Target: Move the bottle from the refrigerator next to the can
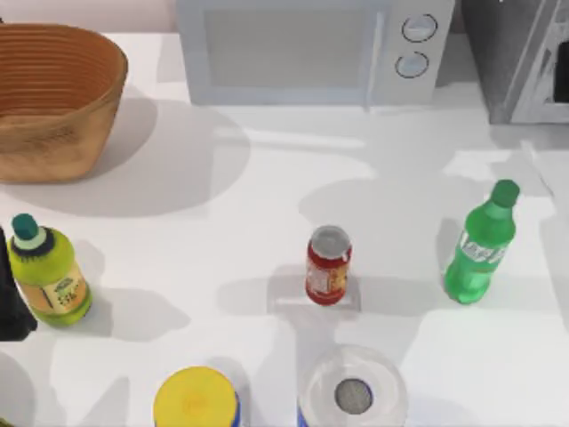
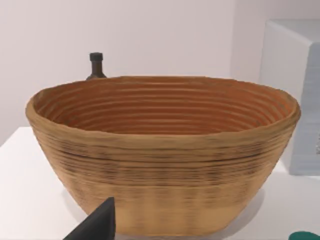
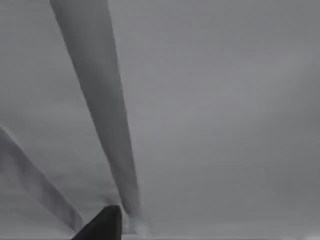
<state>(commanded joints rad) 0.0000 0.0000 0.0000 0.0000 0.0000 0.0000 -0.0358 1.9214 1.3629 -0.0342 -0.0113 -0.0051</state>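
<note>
At the table's left edge [image 1: 267,169] the left hand [image 1: 11,302] sits low beside a stout yellow-green bottle [image 1: 49,271], facing a woven basket [image 2: 165,160]; whether it is released or clenched I cannot tell. Right of these, the can [image 1: 328,265] stands upright mid-table. Well apart to its right stands the bottle [image 1: 481,244], upright on the table, outside the refrigerator [image 1: 520,58] at the far right corner. The right wrist view shows one dark fingertip [image 3: 102,225] of the right hand against a grey surface; its grip cannot be told.

Overhead view down on the table [image 1: 267,169]; left wrist view close, facing the basket [image 2: 165,165], shared with overhead.
</note>
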